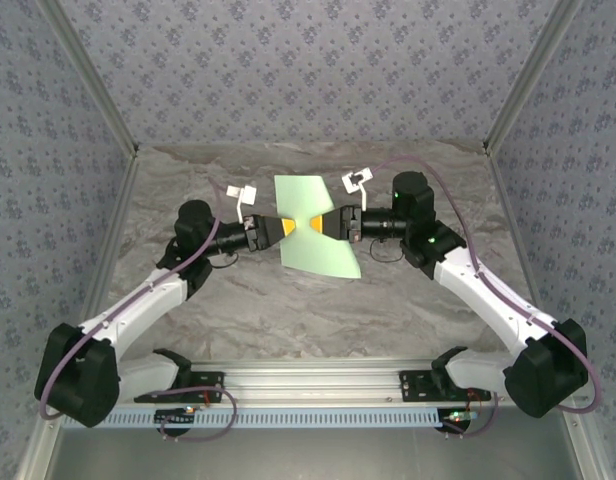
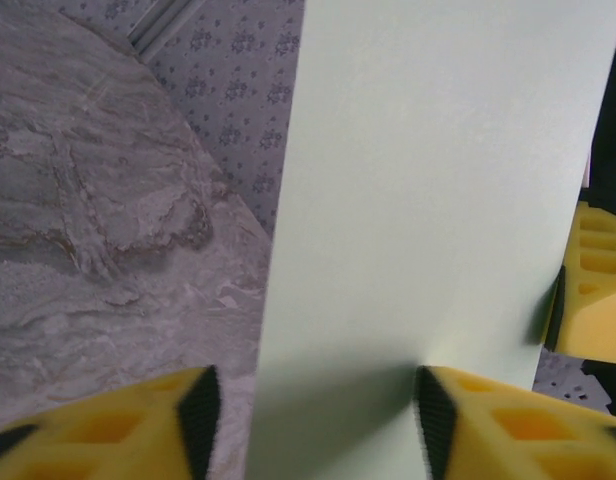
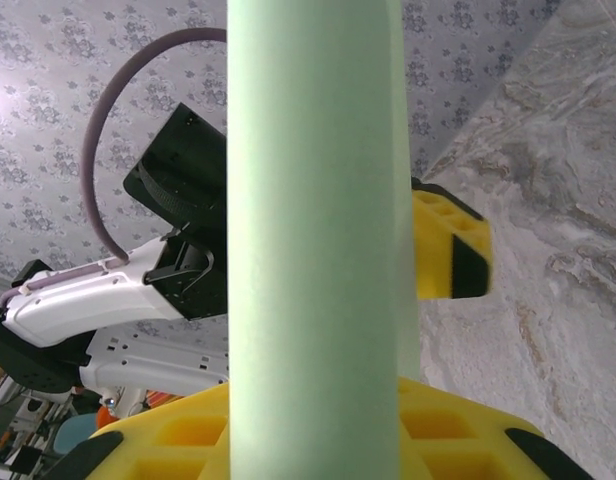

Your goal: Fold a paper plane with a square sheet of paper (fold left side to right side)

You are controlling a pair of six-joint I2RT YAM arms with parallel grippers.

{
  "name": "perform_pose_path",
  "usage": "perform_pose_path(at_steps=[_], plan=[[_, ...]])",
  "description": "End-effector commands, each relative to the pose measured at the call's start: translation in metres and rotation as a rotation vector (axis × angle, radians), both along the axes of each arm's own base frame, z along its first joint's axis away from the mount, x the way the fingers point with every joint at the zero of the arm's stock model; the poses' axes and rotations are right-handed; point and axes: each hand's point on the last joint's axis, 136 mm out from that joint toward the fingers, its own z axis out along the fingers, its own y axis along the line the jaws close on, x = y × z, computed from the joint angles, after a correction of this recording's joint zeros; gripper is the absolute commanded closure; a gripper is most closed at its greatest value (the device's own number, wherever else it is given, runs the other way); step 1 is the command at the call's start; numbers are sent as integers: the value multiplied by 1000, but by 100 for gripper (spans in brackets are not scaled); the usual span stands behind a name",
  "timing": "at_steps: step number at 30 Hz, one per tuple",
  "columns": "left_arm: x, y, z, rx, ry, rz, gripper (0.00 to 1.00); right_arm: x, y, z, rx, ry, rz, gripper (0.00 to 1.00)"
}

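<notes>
My right gripper point(image 1: 318, 220) is clamped on the sheet of paper point(image 1: 318, 255), held above the tabletop point(image 1: 288, 330) middle. My left gripper point(image 1: 288, 227) straddles it, jaws apart. I judge no crease is pressed yet, so nearly all the folding remains.

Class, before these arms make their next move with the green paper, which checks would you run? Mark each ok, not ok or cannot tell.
1. Right pincer grips the square sheet of paper: ok.
2. Sheet sits between the left pincer fingers: ok.
3. Left pincer closed on the sheet: not ok, a gap shows beside one finger.
4. Sheet's lower corner clear of the table: cannot tell.
5. Left-to-right fold creased: cannot tell.
</notes>
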Motion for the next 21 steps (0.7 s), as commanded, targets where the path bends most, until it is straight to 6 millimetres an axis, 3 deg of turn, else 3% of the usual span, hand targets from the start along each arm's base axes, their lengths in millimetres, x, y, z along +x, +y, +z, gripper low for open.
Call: perform_pose_path(at_steps=[1,3,5,10,13,17,21], plan=[[0,-2,27,-33,-88,-9,71,5,-10,0,-31,-15,-36,66],[3,-2,19,-8,-72,5,84,13,-20,-15,-89,6,-90,59],[6,0,4,36,-44,24,90,25,-36,-35,-185,33,-179,49],[14,4,-55,159,79,69,97,44,-80,-91,-431,115,-364,26],[19,6,-98,232,178,93,97,50,-97,-119,-537,148,-438,18],[24,12,-158,348,301,122,97,53,-104,-155,-631,196,-459,16],[31,18,-202,439,403,154,98,54,-88,-188,-634,264,-427,34]])
